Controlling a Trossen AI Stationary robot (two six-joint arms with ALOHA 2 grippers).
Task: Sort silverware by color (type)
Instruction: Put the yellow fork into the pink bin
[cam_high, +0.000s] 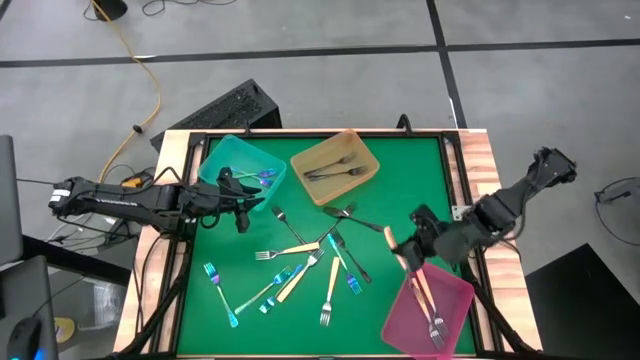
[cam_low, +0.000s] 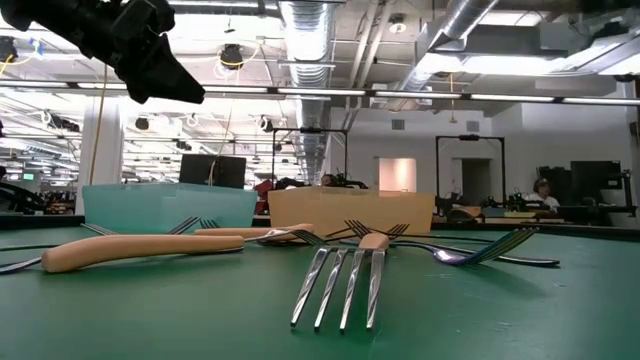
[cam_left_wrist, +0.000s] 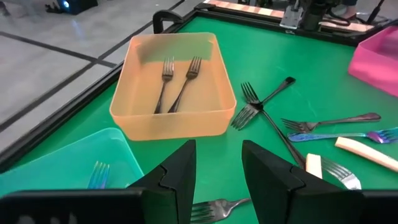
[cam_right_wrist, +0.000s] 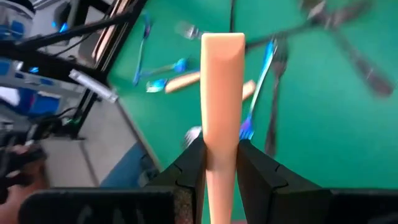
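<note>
Pinched between the right gripper's (cam_right_wrist: 219, 163) jaws you have a cream-handled utensil (cam_right_wrist: 222, 99), held above the pink tray (cam_high: 452, 290) at the table's near right corner, where a fork or two already lie. Your left gripper (cam_left_wrist: 217, 177) hangs with its jaws spread and empty by the teal tray (cam_high: 225, 160) at the far left. Two dark grey forks (cam_left_wrist: 177, 84) rest in the amber tray (cam_left_wrist: 134, 106); a few iridescent utensils lie in the teal one, and much of the remaining silverware (cam_high: 300, 265) lies scattered on the green mat (cam_high: 410, 180). No readable writing or brand shows anywhere.
</note>
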